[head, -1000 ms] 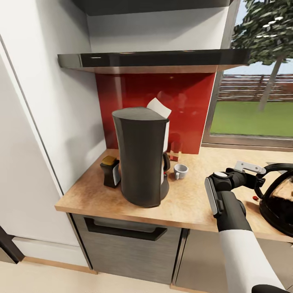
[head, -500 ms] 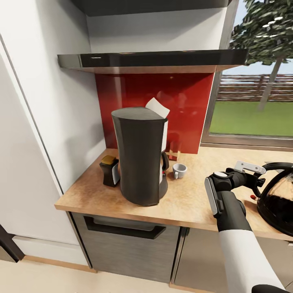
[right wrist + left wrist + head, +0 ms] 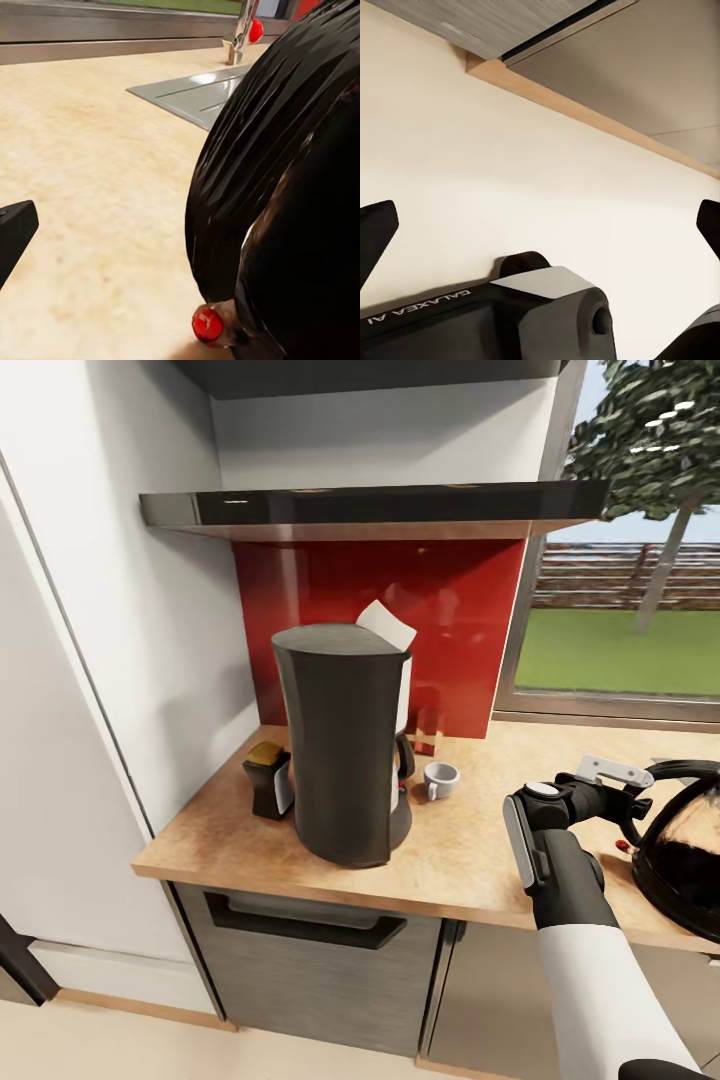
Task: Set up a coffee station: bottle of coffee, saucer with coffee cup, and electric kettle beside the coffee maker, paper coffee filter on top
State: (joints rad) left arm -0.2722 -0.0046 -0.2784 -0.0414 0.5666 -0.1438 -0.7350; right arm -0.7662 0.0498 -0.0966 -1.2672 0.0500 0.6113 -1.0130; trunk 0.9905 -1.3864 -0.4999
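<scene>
The tall dark coffee maker [image 3: 345, 750] stands on the wood-grain kitchen countertop [image 3: 470, 860]. A white paper coffee filter [image 3: 390, 625] pokes up at its top. Left of it is the small bottle of coffee [image 3: 270, 780] with a golden cap, and the white coffee cup [image 3: 440, 780] stands to its right, directly on the wood. The saucer is out of view. The electric kettle [image 3: 685, 855] is at the right edge; its dark body [image 3: 300, 172] and red switch [image 3: 208, 324] loom close. My right gripper [image 3: 628, 792] is open beside its handle. Over the floor, my left gripper [image 3: 540, 225] is open and holds nothing.
The glossy black kitchen shelf [image 3: 380, 505] hangs above the counter, with a red backsplash [image 3: 450, 620] behind. A tall white cabinet [image 3: 100, 660] bounds the left end. A metal drainboard [image 3: 195, 90] and tap [image 3: 244, 30] lie beyond the kettle. A window [image 3: 620, 620] is at the right.
The counter's things have drifted a few pixels left in the head view, so the camera has shifted. The kettle now sits slightly nearer my right gripper. Nothing was grasped or released.
</scene>
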